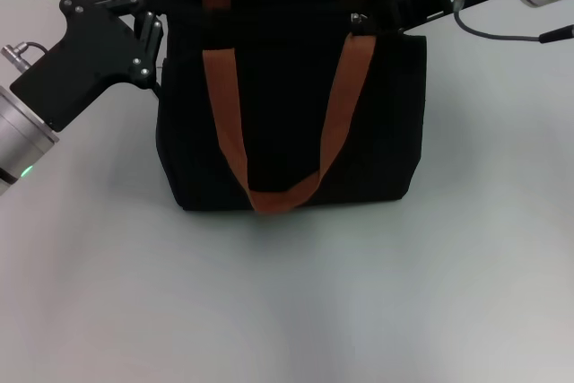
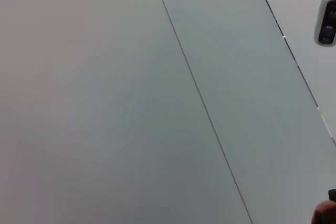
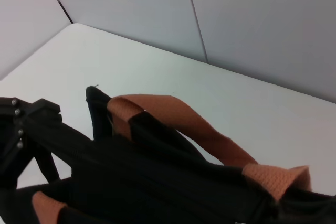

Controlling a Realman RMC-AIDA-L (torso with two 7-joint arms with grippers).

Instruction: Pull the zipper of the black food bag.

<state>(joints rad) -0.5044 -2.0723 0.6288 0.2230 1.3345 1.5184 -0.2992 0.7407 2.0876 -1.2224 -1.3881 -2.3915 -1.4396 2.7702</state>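
Head view: black food bag (image 1: 291, 96) stands upright mid-desk (image 1: 287, 302), rust-orange handles draped over its front; zipper hidden. Left gripper (image 1: 151, 24) at its top left corner, right gripper (image 1: 381, 8) at top right; cannot tell either's grip.
Left wrist view: mostly wall panels.
Right wrist view: bag top, handles, zipper indistinct.

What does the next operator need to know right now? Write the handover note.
Left gripper: at the black bag's top left corner, against the fabric; grip not clear.
Right gripper: at the bag's top right corner, by the orange strap; grip not clear.
Bag: upright on the white table, front strap hanging down its face.
Done: both arms brought to the bag's top.
Left: zipper pull not visible; locate it, then pull.
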